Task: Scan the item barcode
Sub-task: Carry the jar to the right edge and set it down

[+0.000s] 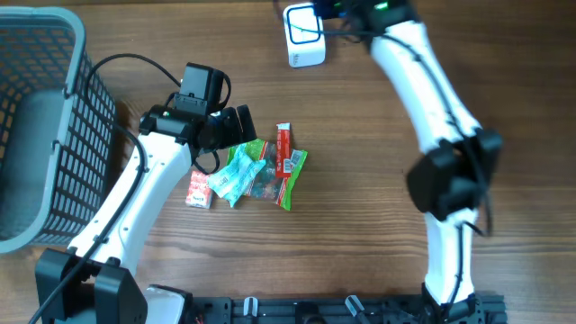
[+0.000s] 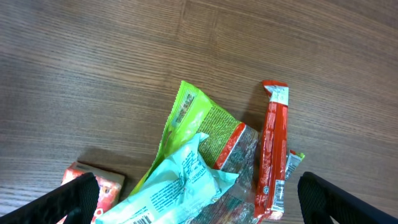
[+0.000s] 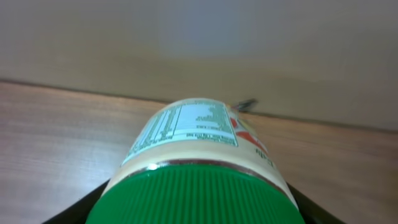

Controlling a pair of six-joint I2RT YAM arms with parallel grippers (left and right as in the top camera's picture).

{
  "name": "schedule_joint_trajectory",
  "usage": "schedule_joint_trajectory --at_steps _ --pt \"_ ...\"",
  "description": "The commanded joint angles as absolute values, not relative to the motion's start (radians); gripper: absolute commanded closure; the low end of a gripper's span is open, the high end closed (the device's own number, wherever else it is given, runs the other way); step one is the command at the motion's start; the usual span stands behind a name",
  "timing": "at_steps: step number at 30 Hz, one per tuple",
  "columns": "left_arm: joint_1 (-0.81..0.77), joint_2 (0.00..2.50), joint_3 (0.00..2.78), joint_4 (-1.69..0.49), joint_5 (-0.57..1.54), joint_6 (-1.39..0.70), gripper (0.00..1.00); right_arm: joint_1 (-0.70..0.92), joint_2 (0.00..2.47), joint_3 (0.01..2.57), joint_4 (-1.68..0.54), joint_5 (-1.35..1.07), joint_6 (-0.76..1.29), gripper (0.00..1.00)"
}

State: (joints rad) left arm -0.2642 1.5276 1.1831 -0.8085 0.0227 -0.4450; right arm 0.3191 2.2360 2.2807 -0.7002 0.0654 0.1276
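**One jar at the scanner, and the barcode may be facing the wrong way**

One cream-labelled round jar (image 3: 198, 134) with a ribbed green screw lid (image 3: 196, 196) is sitting in the right gripper (image 3: 198, 202). The jaws are standing partly spread and pressing against its sides at the far edge of the wooden table (image 1: 360, 225). Overhead, the jar is mostly lying outside the frame, just beside the white boxy scanner (image 1: 304, 38).

A missed read is looking like the main risk. The nutrition panel is facing up towards the wrist camera and no barcode is showing, so the code may be pointing away from the scanner window. A turn of the wrist could fix that, but the round, smooth wall is offering little purchase and the jar may be slipping or rolling between the fingers during the twist. Moving closer is also risking a knock against the scanner.

Further out, the left gripper (image 2: 205, 198) is hovering with jaws spread wide and empty over a green packet (image 2: 199, 121), a red stick wrapper (image 2: 272, 149) and a pale teal pouch (image 2: 180, 183); dipping could scatter them.
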Motion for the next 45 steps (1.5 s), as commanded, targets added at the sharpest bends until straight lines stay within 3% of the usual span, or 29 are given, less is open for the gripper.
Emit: schedule_joint_trajectory --at_steps 1,8,14,45 --pt "-0.262 1.524 1.195 -0.809 0.009 -0.426 0.00 0.234 2.153 2.296 -0.882 0.055 0.136 0.76" --pt "-0.262 1.524 1.195 -0.809 0.009 -0.426 0.00 0.059 2.213 2.296 -1.247 0.055 0.160 0.76" --pt "-0.262 1.524 1.195 -0.809 0.009 -0.426 0.00 -0.059 2.307 2.296 -1.416 0.054 0.160 0.76" --pt "-0.262 1.524 1.195 -0.809 0.009 -0.426 0.00 -0.106 2.392 2.295 -1.586 0.095 0.157 0.77"
